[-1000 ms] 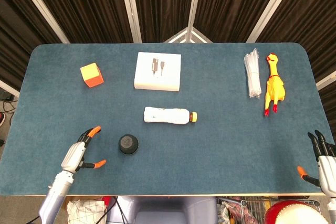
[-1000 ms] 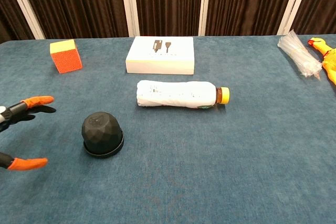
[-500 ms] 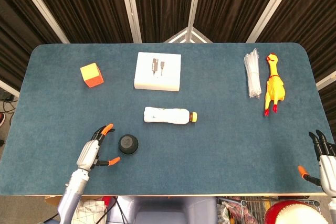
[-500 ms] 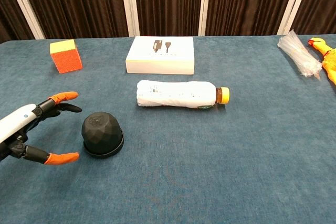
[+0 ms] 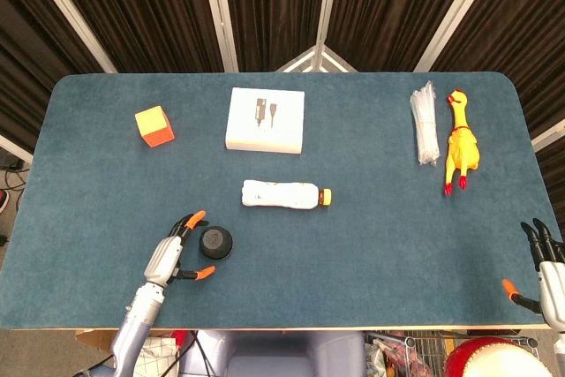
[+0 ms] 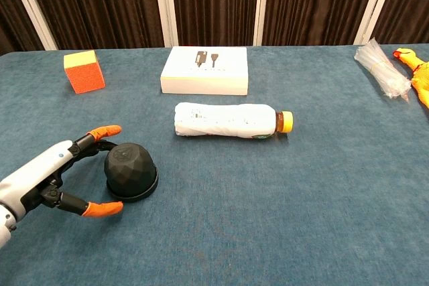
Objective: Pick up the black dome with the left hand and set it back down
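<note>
Presently listed, front left of the blue table (image 5: 371,245): one black dome (image 5: 215,242), faceted, seated flat on its base ring, just beside and to the right of the left hand (image 5: 168,258). The left hand is presented with fingers spread apart and nothing held; orange fingertips (image 6: 106,130) are placed behind the dome's left side, and the orange thumb tip is laid low in front of it. Whether the fingers touch the dome cannot be told from either view.

Right hand (image 5: 549,273): seen at the table's front right corner, dark fingers extended and apart, nothing held.

Further items, all well apart from the hands:
- white bottle (image 5: 284,194), yellow cap, laid on its side behind the dome;
- white box (image 5: 265,120), flat, behind the bottle;
- orange cube (image 5: 154,125), yellow-topped, far left;
- bundle of clear plastic (image 5: 425,123), far right;
- yellow rubber chicken (image 5: 459,143), laid just beside the bundle.
</note>
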`<move>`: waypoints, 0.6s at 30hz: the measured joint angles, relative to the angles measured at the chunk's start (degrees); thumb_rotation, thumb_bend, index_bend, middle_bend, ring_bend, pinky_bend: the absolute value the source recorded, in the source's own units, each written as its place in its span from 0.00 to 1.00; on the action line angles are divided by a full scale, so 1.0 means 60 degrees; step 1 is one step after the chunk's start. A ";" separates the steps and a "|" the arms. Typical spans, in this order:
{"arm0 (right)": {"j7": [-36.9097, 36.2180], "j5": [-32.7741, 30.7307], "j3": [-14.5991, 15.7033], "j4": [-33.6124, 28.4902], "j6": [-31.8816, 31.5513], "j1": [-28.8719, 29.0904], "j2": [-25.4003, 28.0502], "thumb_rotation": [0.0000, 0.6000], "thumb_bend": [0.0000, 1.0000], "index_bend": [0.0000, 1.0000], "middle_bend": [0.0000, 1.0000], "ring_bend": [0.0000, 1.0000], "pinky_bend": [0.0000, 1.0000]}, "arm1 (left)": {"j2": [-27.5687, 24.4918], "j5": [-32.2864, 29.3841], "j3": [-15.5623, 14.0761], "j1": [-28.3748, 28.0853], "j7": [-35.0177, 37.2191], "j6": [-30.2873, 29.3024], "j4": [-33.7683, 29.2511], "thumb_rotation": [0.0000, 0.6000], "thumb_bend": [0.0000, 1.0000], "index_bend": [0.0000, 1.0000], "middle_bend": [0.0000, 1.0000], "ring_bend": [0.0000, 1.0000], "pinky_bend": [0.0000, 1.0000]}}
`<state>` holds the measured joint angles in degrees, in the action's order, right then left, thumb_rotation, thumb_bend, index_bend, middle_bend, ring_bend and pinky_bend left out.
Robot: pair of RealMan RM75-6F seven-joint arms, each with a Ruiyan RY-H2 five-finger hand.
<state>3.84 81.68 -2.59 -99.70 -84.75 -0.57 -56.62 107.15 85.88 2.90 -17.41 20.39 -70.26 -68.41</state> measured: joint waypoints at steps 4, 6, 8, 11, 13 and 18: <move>-0.0027 0.0005 -0.0002 -0.0049 -0.0039 -0.0022 0.0048 1.00 0.26 0.00 0.00 0.19 0.19 | 0.0151 -0.0065 0.0031 -0.0058 -0.0259 0.0029 0.0014 1.00 0.07 0.08 0.23 0.00 0.00; -0.0047 0.0012 -0.0002 -0.0075 -0.0062 -0.0035 0.0073 1.00 0.26 0.00 0.00 0.19 0.19 | 0.0226 -0.0152 0.0059 -0.0082 -0.0411 0.0079 0.0035 1.00 0.07 0.08 0.23 0.00 0.00; -0.0062 0.0030 0.0001 -0.0107 -0.0090 -0.0050 0.0101 1.00 0.26 0.00 0.00 0.19 0.19 | 0.0306 -0.0280 0.0094 -0.0096 -0.0563 0.0141 0.0063 1.00 0.07 0.08 0.23 0.00 0.00; -0.0074 0.0056 0.0009 -0.0159 -0.0127 -0.0072 0.0135 1.00 0.26 0.00 0.00 0.19 0.19 | 0.0436 -0.0442 0.0159 -0.0114 -0.0732 0.0211 0.0131 1.00 0.07 0.08 0.23 0.00 0.00; -0.0071 0.0072 0.0018 -0.0198 -0.0144 -0.0085 0.0156 1.00 0.26 0.00 0.00 0.19 0.19 | 0.0512 -0.0520 0.0193 -0.0122 -0.0812 0.0238 0.0170 1.00 0.07 0.08 0.23 0.00 0.00; -0.0057 0.0092 0.0034 -0.0292 -0.0176 -0.0111 0.0199 1.00 0.26 0.00 0.00 0.19 0.19 | 0.0660 -0.0650 0.0238 -0.0143 -0.0992 0.0277 0.0294 1.00 0.07 0.08 0.23 0.00 0.00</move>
<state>3.50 82.23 -2.39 -101.45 -85.80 -1.24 -55.43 111.11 81.98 4.32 -18.26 14.44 -68.59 -66.65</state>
